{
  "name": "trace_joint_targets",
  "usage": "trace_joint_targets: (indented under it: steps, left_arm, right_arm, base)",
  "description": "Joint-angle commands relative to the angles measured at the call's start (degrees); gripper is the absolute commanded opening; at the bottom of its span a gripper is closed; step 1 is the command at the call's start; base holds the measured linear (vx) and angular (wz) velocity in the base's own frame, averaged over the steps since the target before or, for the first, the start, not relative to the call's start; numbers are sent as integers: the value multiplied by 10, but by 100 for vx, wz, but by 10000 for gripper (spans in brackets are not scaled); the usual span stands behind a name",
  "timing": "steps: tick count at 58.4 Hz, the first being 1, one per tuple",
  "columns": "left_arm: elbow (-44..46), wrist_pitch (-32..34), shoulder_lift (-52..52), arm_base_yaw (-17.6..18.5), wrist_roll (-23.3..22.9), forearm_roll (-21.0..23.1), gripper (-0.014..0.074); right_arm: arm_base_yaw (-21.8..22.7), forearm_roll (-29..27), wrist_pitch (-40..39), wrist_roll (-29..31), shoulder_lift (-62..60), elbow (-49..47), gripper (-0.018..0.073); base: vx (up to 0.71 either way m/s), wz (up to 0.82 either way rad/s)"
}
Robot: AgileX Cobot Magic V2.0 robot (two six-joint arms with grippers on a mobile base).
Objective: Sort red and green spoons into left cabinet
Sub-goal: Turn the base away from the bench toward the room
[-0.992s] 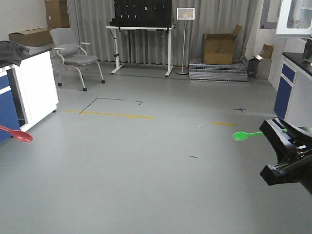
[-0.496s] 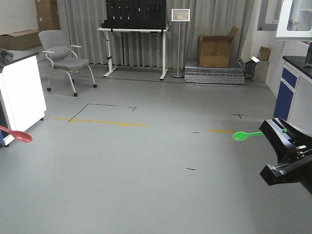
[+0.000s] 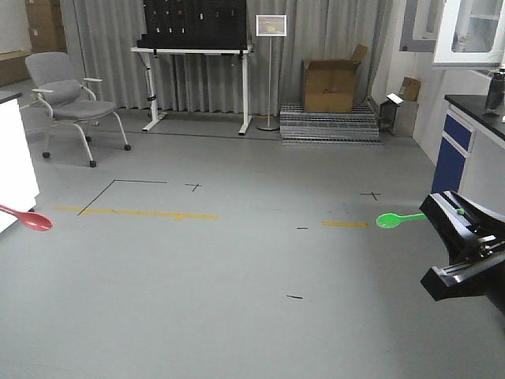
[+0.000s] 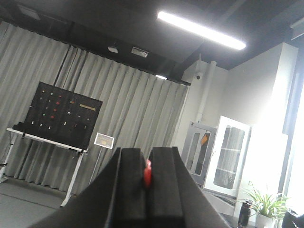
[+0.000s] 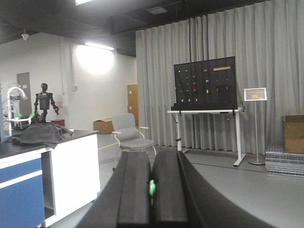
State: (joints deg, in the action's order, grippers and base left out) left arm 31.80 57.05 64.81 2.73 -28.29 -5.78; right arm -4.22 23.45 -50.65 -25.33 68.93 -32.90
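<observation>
A: Our left gripper (image 4: 147,176) is pinched narrow on the red spoon (image 3: 28,219), our right gripper (image 5: 152,192) likewise on the green spoon (image 3: 394,219); both bowls jut out ahead, near left and near right.

B: So we judge pickup done, placing left. We see cabinets on both sides.

A: Room?

B: Open floor (image 3: 237,268) ahead of us. Edges to mind: white unit (image 3: 14,166) near left, counter (image 3: 473,109) right; chair (image 3: 63,91) and desk (image 3: 193,51) far.

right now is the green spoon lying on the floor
No, the green spoon sticks out from the shut right tool, above the floor.
</observation>
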Motion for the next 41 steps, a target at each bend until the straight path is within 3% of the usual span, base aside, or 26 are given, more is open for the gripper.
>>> trace_joint_targets:
  steps: [1, 41]
  left_arm:
    - [14, 37, -11, 1, -1, 5, 56]
    - [14, 37, -11, 1, -1, 5, 56]
  right_arm:
    - [1, -9, -38, -2, -13, -14, 81]
    - [1, -9, -38, -2, -13, -14, 81]
  base:
    - [37, -12]
    - [39, -15]
